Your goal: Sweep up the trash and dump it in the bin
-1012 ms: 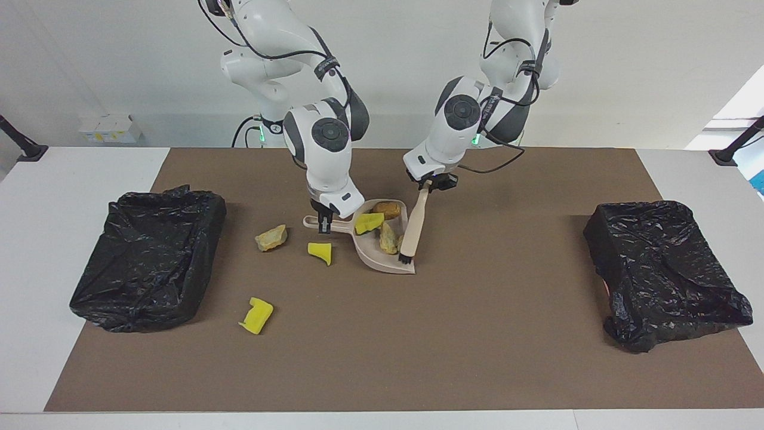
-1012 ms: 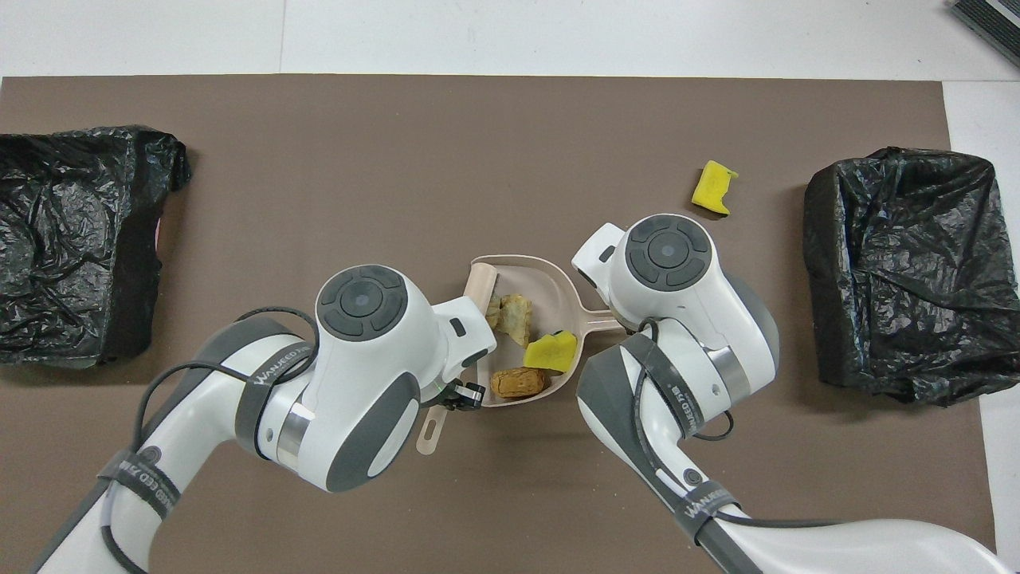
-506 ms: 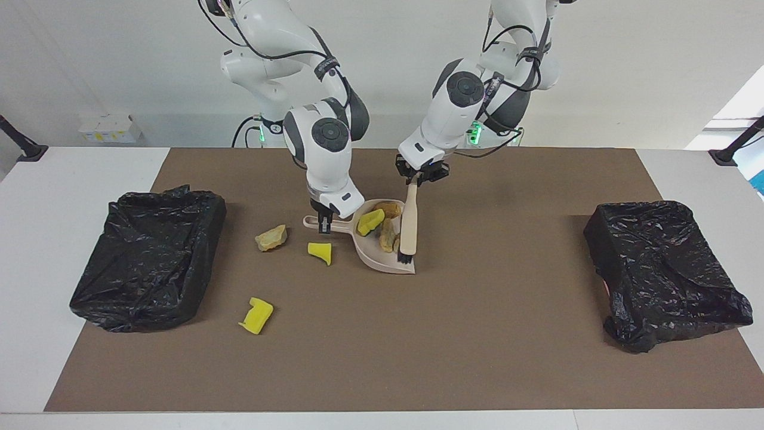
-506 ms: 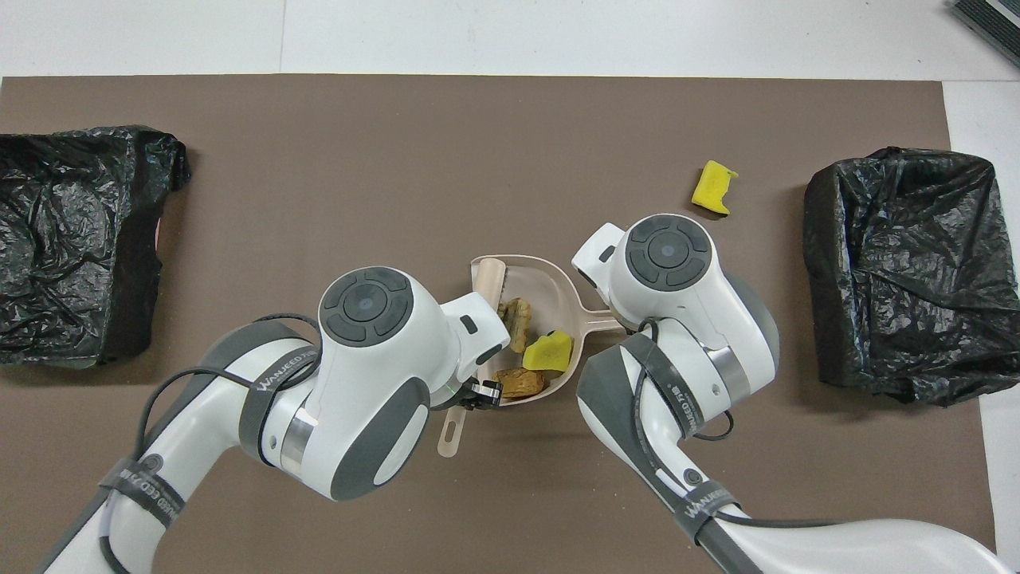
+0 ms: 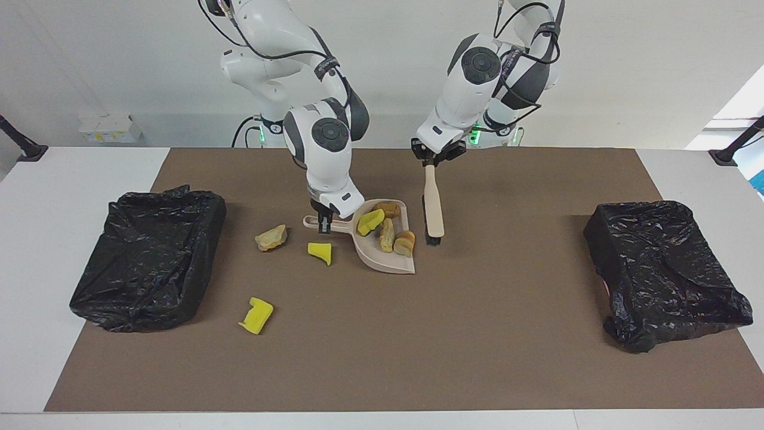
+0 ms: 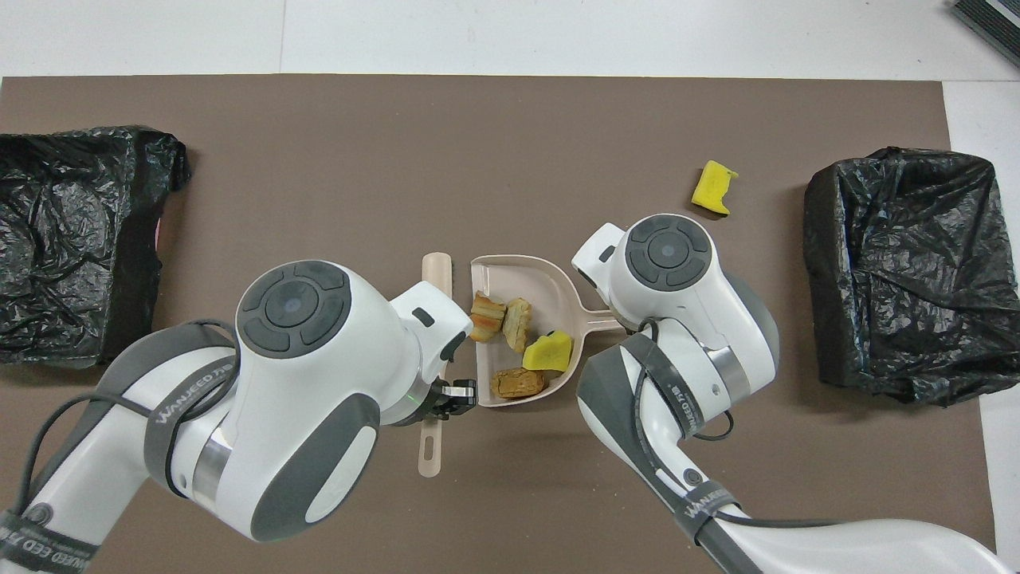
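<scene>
My right gripper [image 5: 324,226] is shut on the handle of the beige dustpan [image 5: 391,263], which rests on the mat. Several pieces of trash lie in the pan: a yellow chunk [image 5: 370,221] [image 6: 548,351] and three brown lumps [image 5: 405,243] [image 6: 488,305]. My left gripper [image 5: 431,162] is shut on the handle of the beige brush [image 5: 433,206] [image 6: 437,267]. The brush hangs bristles down just outside the pan's open edge. Loose on the mat are a tan lump [image 5: 271,237] and two yellow chunks [image 5: 320,251] [image 5: 256,315] [image 6: 713,187].
A bin lined with a black bag [image 5: 149,257] [image 6: 900,263] stands at the right arm's end of the table. Another such bin [image 5: 662,272] [image 6: 72,239] stands at the left arm's end. The brown mat [image 5: 477,334] covers the table between them.
My left gripper lifted the brush out of the dustpan. One more brown lump now shows in the pan. The right gripper and pan stayed put.
</scene>
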